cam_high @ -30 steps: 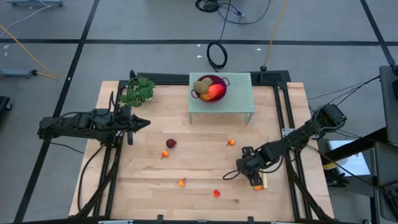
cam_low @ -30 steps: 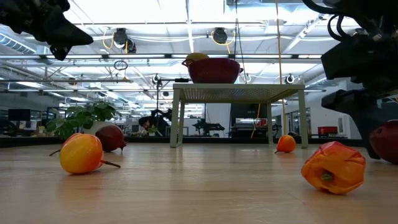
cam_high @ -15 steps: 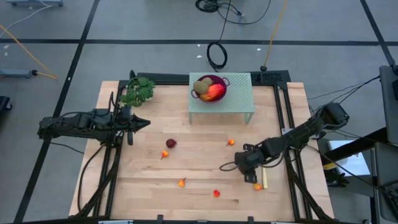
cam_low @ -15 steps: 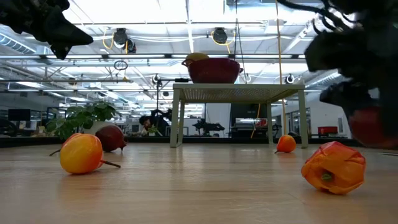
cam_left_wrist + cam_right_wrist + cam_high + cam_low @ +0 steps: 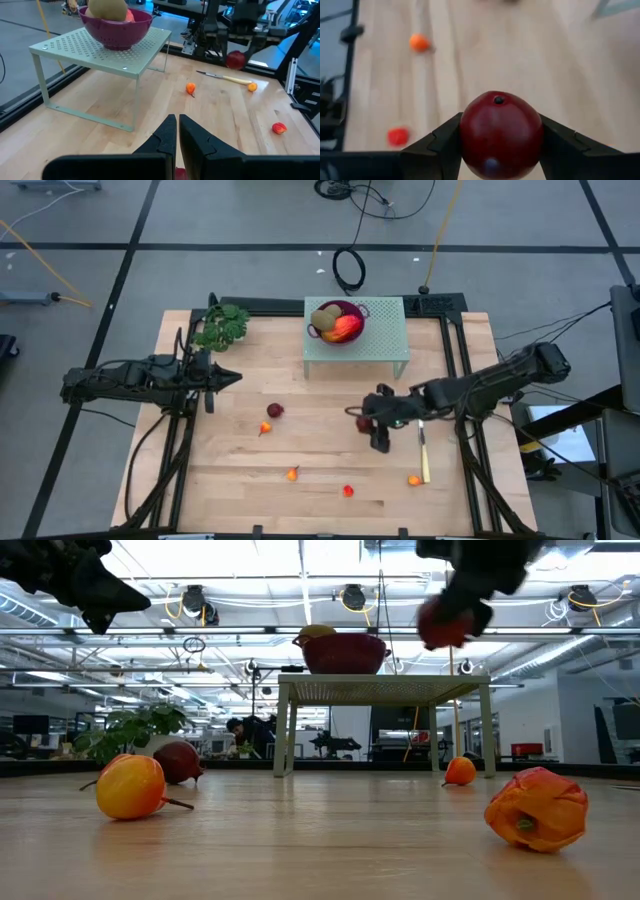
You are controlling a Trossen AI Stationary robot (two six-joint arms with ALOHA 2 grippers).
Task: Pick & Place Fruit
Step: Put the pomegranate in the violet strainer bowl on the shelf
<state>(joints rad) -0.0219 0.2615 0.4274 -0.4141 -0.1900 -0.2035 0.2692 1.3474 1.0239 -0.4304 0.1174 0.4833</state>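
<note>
One dark red ball (image 5: pixel 500 134) has risen in the right end effector (image 5: pixel 366 423).

I have a dark red ball (image 5: pixel 500 133) clamped between the fingers of the right claw (image 5: pixel 366 423), lifted clear of the tabletop (image 5: pixel 320 480). Another dark red ball (image 5: pixel 275 411) lies left of centre, with a small orange piece (image 5: pixel 265 428) just beside it. Three more small orange-red pieces (image 5: pixel 292 474) (image 5: pixel 348 491) (image 5: pixel 414 480) sit apart along the near side. In the bowl (image 5: pixel 352 308) rest a brown-green oval (image 5: pixel 325 318) and an orange-red one (image 5: pixel 346 327), touching.
</note>
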